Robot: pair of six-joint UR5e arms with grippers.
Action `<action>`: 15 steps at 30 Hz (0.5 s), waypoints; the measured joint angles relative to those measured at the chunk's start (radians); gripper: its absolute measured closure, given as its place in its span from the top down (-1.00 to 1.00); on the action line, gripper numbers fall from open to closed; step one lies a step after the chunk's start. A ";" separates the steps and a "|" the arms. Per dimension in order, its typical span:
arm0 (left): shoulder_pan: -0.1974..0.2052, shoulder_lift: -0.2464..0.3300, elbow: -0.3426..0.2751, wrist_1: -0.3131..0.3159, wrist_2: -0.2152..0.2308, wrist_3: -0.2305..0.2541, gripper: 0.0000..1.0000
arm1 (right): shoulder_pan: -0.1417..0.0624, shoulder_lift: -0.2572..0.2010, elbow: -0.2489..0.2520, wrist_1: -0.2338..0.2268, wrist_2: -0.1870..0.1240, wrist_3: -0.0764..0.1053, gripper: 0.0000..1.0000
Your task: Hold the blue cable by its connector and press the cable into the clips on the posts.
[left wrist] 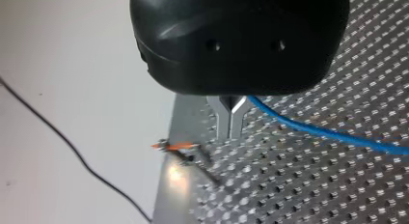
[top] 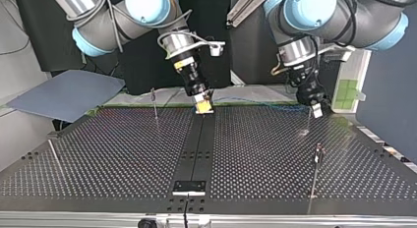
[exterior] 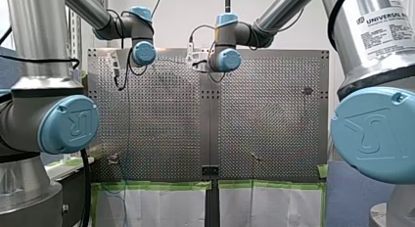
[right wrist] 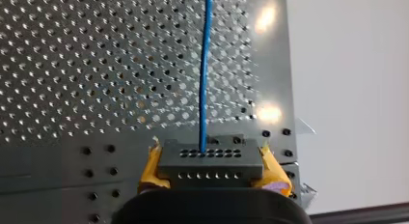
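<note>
My right gripper (right wrist: 209, 172) is shut on a dark grey connector (right wrist: 208, 156), held between its yellow pads (right wrist: 150, 167). The blue cable (right wrist: 205, 69) runs straight ahead from the connector over the perforated plate. In the top view this gripper (top: 204, 107) hangs at the plate's far middle. The cable (top: 255, 103) stretches across to my left gripper (top: 316, 110) at the far right. My left gripper (left wrist: 230, 123) has its metal fingers shut on the blue cable (left wrist: 333, 133), which trails off to one side. A post with a clip (left wrist: 179, 147) stands just ahead of these fingers.
Thin posts stand on the perforated table (top: 123, 159): one (top: 154, 104) at the top view's far left, one (top: 318, 156) at the near right, one (top: 54, 156) at the near left. A grey sheet (top: 69, 93) lies beyond the table's left corner.
</note>
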 joint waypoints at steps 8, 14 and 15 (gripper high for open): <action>0.054 0.000 0.044 -0.018 0.031 -0.007 -1.00 | 0.014 0.013 -0.030 0.000 0.008 0.000 -1.00; 0.114 0.002 0.049 -0.019 0.088 -0.025 -1.00 | 0.018 0.015 -0.048 0.001 0.004 0.003 -1.00; 0.126 0.002 0.051 -0.019 0.100 -0.026 -1.00 | 0.019 0.015 -0.058 0.002 0.003 0.003 -1.00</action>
